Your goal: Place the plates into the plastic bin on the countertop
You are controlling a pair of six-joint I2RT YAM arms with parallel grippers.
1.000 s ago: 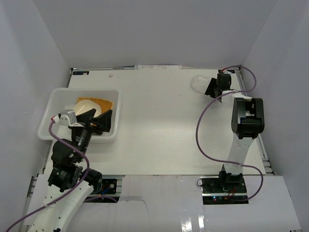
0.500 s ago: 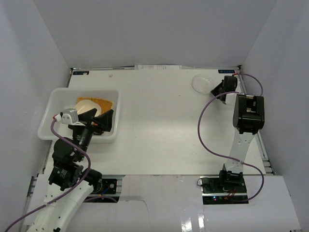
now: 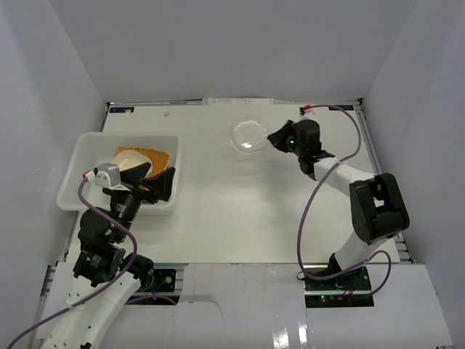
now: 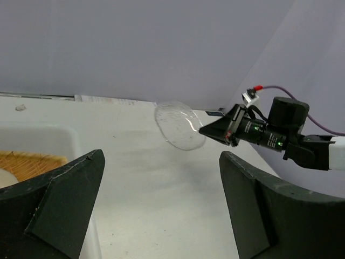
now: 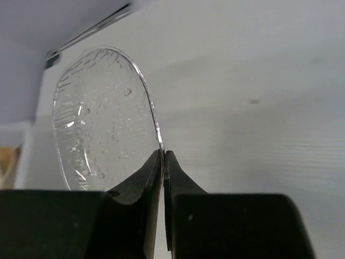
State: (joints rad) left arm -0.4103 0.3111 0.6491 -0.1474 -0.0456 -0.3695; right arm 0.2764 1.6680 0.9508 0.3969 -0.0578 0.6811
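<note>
A clear plate (image 3: 248,136) hangs on edge above the back middle of the countertop (image 3: 240,211). My right gripper (image 3: 275,139) is shut on its right rim. In the right wrist view the jaws (image 5: 163,156) pinch the thin rim of the clear plate (image 5: 102,118). The plastic bin (image 3: 127,135) stands at the left and holds an orange woven plate (image 3: 158,153) and a cream plate (image 3: 129,158). My left gripper (image 3: 154,177) is open over the bin's near right corner, with nothing between its fingers (image 4: 161,156). From there the clear plate (image 4: 178,125) shows ahead.
White walls close in the countertop at the back and on both sides. The right arm's purple cable (image 3: 309,196) loops over the right half of the table. The bin wall (image 4: 54,135) lies below my left gripper.
My right gripper has shut on the clear plate and carried it left from the back right corner to the back middle. The left arm has barely shifted.
</note>
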